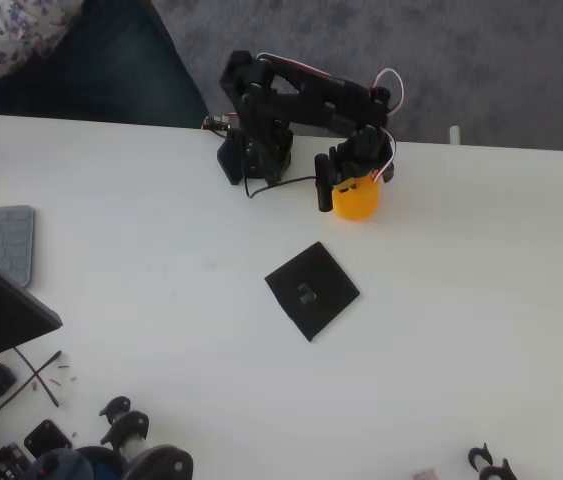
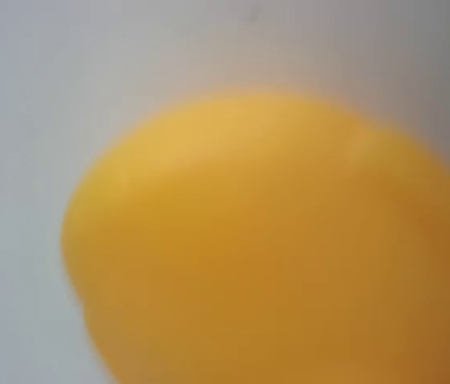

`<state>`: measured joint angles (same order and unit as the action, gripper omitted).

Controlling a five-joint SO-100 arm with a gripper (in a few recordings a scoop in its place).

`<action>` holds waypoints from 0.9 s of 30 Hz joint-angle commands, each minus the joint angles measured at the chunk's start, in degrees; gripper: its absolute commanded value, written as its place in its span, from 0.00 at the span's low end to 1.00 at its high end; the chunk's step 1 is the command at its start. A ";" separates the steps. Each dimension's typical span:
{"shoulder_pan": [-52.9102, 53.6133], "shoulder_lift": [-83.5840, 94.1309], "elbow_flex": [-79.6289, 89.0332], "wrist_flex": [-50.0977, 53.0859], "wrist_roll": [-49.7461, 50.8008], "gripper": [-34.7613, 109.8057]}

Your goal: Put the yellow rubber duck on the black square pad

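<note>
Item: small rounded yellow rubber duck, far-centre of white table, under black two-finger gripper.
Claw state: cannot tell. Thin matte black square pad lies apart, nearer. Risk: rounded rubber could slip from a shallow pinch. Grey carpet beyond; a person far left.

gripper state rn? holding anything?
Gripper: right over the small yellow rubber duck; cannot tell whether it is open or closed, or gripping the duck.
</note>
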<state>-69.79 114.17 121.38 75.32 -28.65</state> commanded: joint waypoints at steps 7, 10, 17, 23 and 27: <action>-0.79 -1.32 -0.53 0.97 -0.35 0.42; -0.88 -1.32 -0.53 0.88 -0.35 0.42; -0.88 -1.41 -0.53 0.53 -0.35 0.42; -0.88 -1.67 -0.62 0.44 -0.35 0.42; -0.88 -6.33 -0.79 0.35 -0.35 0.42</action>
<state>-69.87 108.90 121.29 75.06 -28.48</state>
